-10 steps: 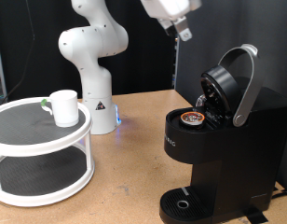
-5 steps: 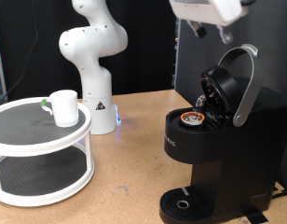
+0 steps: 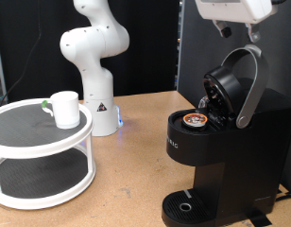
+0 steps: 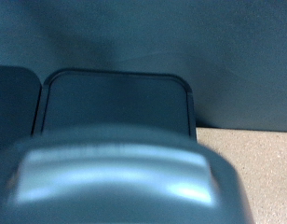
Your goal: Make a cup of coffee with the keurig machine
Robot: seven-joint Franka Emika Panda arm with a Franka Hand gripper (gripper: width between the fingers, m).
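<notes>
— So, where is the keurig machine [image 3: 221, 142] seen?
— At the exterior view's right, lid raised, a brown-topped pod [image 3: 194, 119] seated inside.
— And the cup [image 3: 64, 108]?
— It is set on the round two-tier stand [image 3: 42, 156], well apart, left.
— The gripper [image 3: 236, 31]?
— It is seen above the silver-grey handle [image 3: 249, 85]; jaw state cannot be told.

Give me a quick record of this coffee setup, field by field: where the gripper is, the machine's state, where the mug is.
gripper: at the exterior view's top right, above the raised lid handle; nothing visible between its fingers
keurig machine: lid open, pod with a brown top seated in the chamber
cup: white mug on the top tier of the round two-tier stand, at the exterior view's left
drip base: no mug on it
</notes>
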